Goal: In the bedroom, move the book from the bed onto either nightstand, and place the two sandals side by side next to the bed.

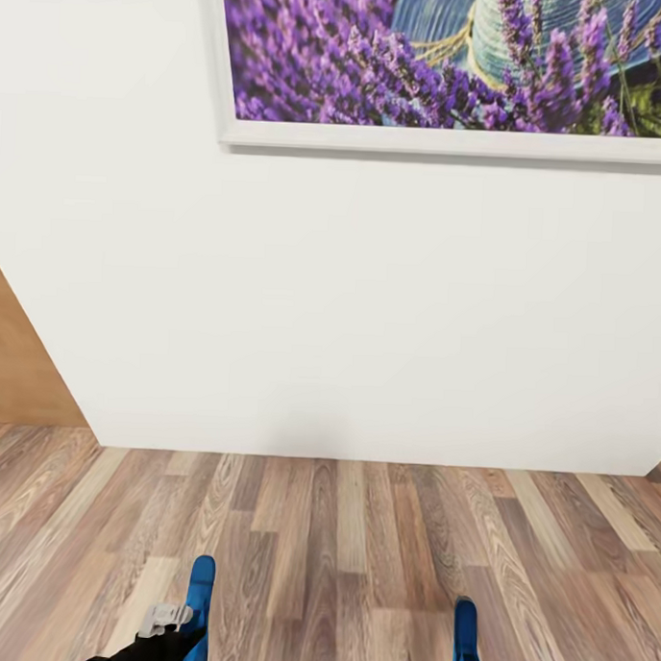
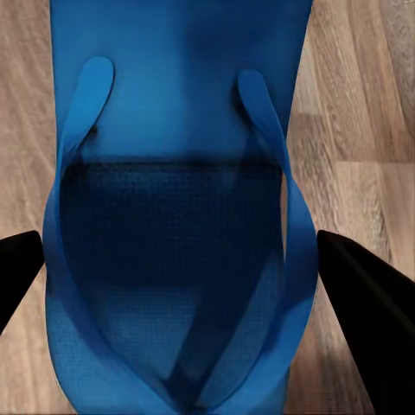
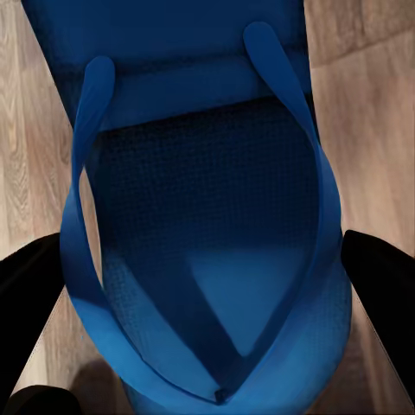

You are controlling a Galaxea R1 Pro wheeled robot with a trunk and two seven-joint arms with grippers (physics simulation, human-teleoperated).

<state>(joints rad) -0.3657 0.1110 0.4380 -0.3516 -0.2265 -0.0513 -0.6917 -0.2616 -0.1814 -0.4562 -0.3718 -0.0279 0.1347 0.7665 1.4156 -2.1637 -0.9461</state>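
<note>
I face a white wall (image 1: 351,303) with the framed lavender picture (image 1: 458,62) cut off by the view's top edge; open wood-plank floor (image 1: 340,552) runs between me and the wall. At the view's bottom edge each arm carries a blue sandal: left sandal (image 1: 199,604), right sandal (image 1: 464,636). Left gripper (image 2: 186,277) is clamped on its sandal's edges, black fingers (image 2: 372,320) flanking the thin straps (dimpled rubber sole); right gripper (image 3: 207,311) likewise. No lettering is legible.
</note>
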